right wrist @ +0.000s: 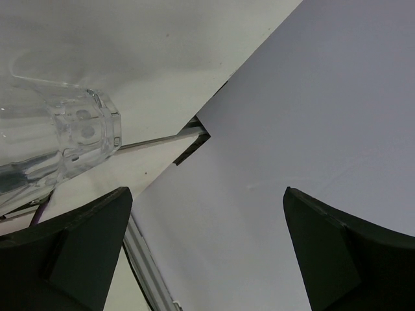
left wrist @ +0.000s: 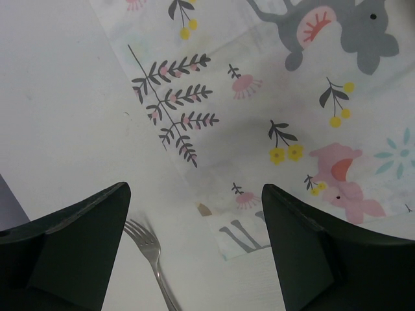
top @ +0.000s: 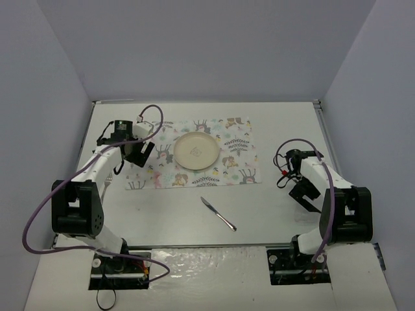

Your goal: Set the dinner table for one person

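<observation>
The dinner table (top: 285, 126) is a large off-white top. A cream plate (top: 196, 151) sits on a printed cloth mat (top: 237, 159) at its middle. A knife (top: 218, 214) lies on the bare table in front of the mat. A fork (left wrist: 150, 259) lies just off the mat's left edge (left wrist: 194, 129); in the top view the fork (top: 109, 179) is beside the left arm. My left gripper (top: 141, 155) (left wrist: 194, 194) is open and empty above the mat's near-left corner. My right gripper (top: 302, 192) (right wrist: 207, 194) is open and empty at the table's right side. A clear glass (right wrist: 58, 139) lies on its side beside it.
Grey-blue walls (top: 363, 97) enclose the table on three sides, and the right wall (right wrist: 311, 129) is close to my right gripper. A metal edge strip (right wrist: 146, 259) runs along the table there. A white textured sheet (left wrist: 253, 282) lies in front of the table.
</observation>
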